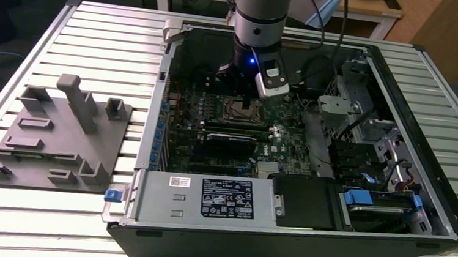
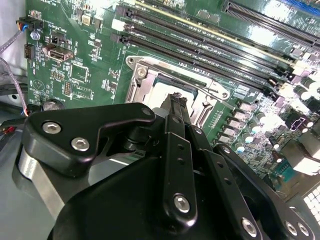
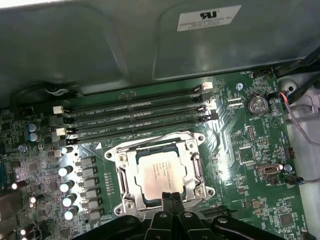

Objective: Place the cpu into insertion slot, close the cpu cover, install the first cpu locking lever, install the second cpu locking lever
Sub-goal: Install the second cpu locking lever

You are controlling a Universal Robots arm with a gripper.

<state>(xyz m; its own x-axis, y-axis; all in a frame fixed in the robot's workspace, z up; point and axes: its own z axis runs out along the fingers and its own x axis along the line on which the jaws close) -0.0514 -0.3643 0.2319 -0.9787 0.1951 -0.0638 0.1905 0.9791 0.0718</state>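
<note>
My gripper (image 3: pixel 171 199) sits nearest the lens in both wrist views, its black fingers (image 2: pixel 176 107) pressed together with nothing between them, poised just above the socket edge. The cpu (image 3: pixel 159 174) lies seated in the insertion slot (image 3: pixel 131 192) on the green motherboard (image 3: pixel 250 155), with the cpu cover (image 3: pixel 192 162) lying flat around it.

A lab or workshop: an opened computer case (image 1: pixel 303 232) lies on a slatted metal workbench (image 1: pixel 97 38).
</note>
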